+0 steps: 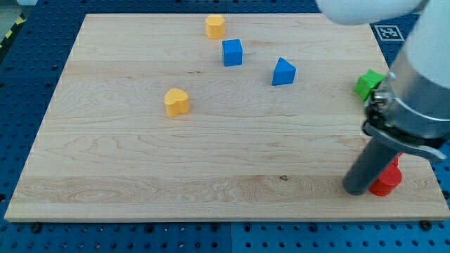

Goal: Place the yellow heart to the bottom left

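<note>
Camera view, my tip (356,190) beside red block (386,179), yellow heart (176,102) far left

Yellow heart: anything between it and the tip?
Nothing: camera view shows bare board between my tip and the yellow heart.

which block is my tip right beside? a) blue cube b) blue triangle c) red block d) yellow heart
c: my tip sits at the view's bottom right, right against the red block, while the yellow heart lies far off toward the view's left.
</note>
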{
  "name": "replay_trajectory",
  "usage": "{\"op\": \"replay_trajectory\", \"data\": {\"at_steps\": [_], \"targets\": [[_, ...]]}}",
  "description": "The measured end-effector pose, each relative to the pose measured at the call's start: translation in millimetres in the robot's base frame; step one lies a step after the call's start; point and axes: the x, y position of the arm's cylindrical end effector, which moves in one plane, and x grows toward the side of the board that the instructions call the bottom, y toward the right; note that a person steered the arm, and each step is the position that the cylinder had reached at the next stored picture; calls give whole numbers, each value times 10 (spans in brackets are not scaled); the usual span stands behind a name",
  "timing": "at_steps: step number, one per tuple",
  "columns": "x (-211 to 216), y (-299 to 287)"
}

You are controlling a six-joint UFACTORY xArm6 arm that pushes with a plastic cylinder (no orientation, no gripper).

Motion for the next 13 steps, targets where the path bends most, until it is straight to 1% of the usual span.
{"op": "replay_trajectory", "data": {"at_steps": [1, 2, 4, 5, 7, 8, 10, 11, 12, 13], "targets": [[-277, -717], [-758, -786], [-822, -767], [-1072, -997], [-1631, -2018], [-1631, -2026], [-1394, -2595], [-1710, -2607], [-1689, -2668], [-1374, -2701]]}}
